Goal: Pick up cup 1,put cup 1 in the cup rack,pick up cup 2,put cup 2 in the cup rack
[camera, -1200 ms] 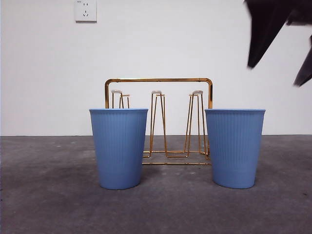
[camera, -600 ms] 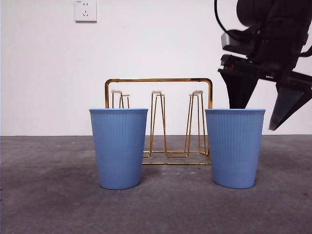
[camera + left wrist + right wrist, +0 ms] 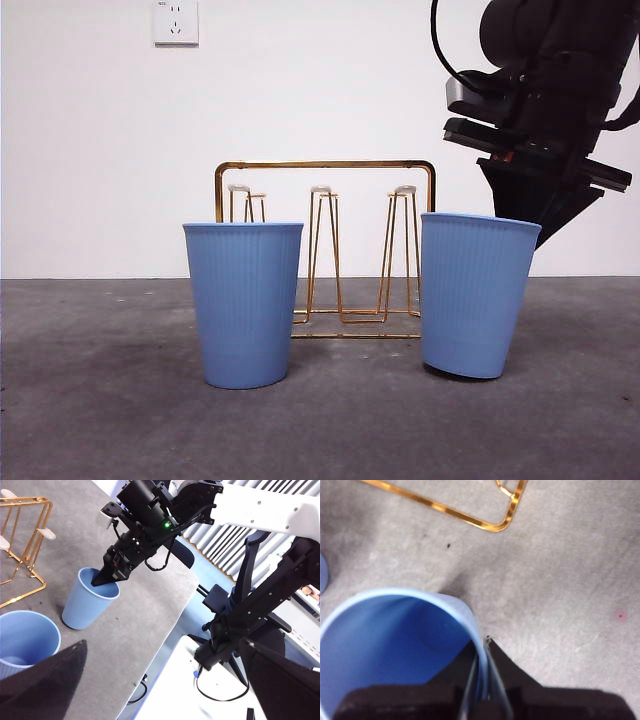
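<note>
now right gripper [image 3: 481,680] jaws pinch tilted blue cup [image 3: 472,295] rim.

White wall socket [image 3: 176,22] high on the white wall [image 3: 330,90], grey table [image 3: 110,400]

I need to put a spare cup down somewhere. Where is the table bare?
Bare grey table lies in front of both blue cups and beside the untouched cup. It is crowded by the other cup, tilted, its wall pinched by the right gripper, with the gold rack behind.
</note>
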Controlling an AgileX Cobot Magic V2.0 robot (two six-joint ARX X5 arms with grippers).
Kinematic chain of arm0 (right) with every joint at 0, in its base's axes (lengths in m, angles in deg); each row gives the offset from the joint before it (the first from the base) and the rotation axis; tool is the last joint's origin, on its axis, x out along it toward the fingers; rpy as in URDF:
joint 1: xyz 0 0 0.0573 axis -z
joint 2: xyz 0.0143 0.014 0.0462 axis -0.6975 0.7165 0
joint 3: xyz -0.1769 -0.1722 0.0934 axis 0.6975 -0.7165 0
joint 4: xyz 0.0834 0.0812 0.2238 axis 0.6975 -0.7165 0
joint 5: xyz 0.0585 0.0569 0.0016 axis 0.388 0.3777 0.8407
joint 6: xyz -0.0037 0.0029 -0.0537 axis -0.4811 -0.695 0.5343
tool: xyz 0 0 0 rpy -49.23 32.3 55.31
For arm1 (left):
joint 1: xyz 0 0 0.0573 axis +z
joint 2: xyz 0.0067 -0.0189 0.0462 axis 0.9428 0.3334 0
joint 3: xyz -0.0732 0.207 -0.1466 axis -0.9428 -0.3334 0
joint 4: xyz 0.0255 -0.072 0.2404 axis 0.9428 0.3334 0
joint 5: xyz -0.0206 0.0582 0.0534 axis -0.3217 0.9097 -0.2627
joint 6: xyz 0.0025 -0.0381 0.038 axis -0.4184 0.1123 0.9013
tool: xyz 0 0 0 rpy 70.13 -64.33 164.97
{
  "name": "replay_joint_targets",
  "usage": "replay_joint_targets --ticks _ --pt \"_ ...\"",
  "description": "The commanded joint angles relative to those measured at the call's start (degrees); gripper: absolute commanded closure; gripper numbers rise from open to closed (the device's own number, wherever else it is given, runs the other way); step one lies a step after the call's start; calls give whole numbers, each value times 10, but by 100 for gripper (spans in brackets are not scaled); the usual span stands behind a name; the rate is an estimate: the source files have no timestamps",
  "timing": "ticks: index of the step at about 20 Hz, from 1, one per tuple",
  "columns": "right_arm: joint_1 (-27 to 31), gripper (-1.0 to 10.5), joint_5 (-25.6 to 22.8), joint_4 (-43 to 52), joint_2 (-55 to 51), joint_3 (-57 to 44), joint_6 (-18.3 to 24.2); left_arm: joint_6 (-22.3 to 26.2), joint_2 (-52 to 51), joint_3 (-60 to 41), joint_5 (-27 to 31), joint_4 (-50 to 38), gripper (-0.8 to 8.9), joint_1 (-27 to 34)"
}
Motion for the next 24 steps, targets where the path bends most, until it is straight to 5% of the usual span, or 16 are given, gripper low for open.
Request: replay_joint_targets --ticks 1,6,13,19,24 --pt "0 963 2 -12 -6 3 19 -28 2 2 -20 -33 93 -5" --pt "0 962 22 -14 -132 10 20 -121 3 2 -49 -160 93 -21" --pt "0 962 141 103 -354 113 -49 -289 21 2 -40 -437 93 -82" --pt "0 962 211 217 -405 165 -97 -379 51 2 47 -667 93 -157" --pt "-1 963 256 316 -414 169 -138 -395 93 2 127 -796 93 -224"
